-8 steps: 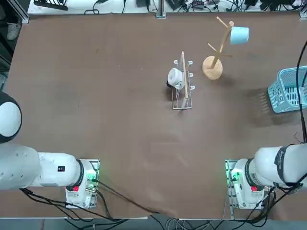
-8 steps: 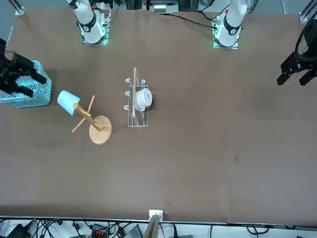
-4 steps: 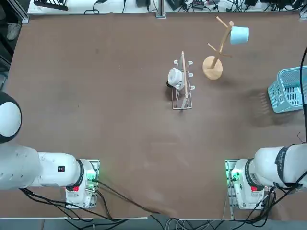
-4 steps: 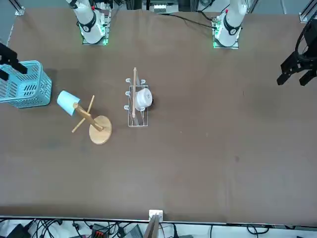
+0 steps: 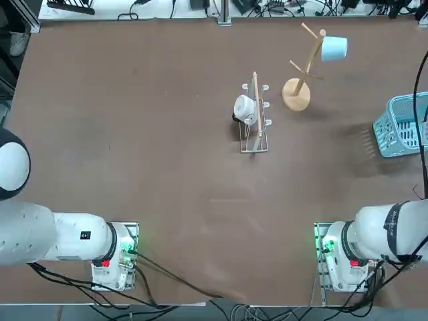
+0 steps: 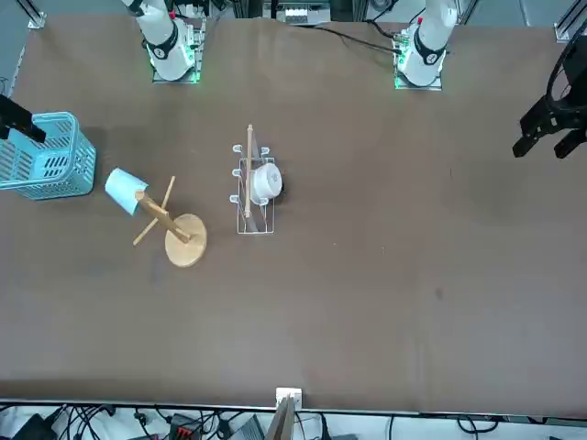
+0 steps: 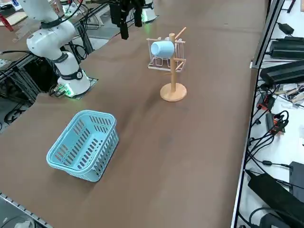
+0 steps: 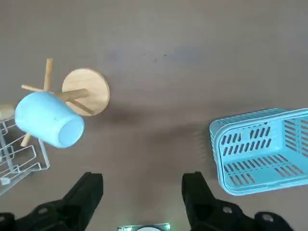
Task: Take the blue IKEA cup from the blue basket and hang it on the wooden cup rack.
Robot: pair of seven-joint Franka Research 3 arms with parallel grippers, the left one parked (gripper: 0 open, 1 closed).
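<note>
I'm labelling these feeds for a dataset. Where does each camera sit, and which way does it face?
Top: overhead, looking down; arm bases at bottom; cup hangs on rack.
Front: across the table, facing the robot; bases at top; basket at left.
Right side: raised at the robot's right, looking diagonally; right arm's base shows.
Wrist: above the table, looking down; open right claw.
All four show cup, rack and basket.

The rectangular light turquoise slatted plastic basket [image 5: 407,124] is cut off by the top view's right edge. The right arm's black two-finger gripper [image 8: 142,188] shows both fingers in the wrist and right side views; the front view's left edge [image 6: 16,119] crops it.
</note>
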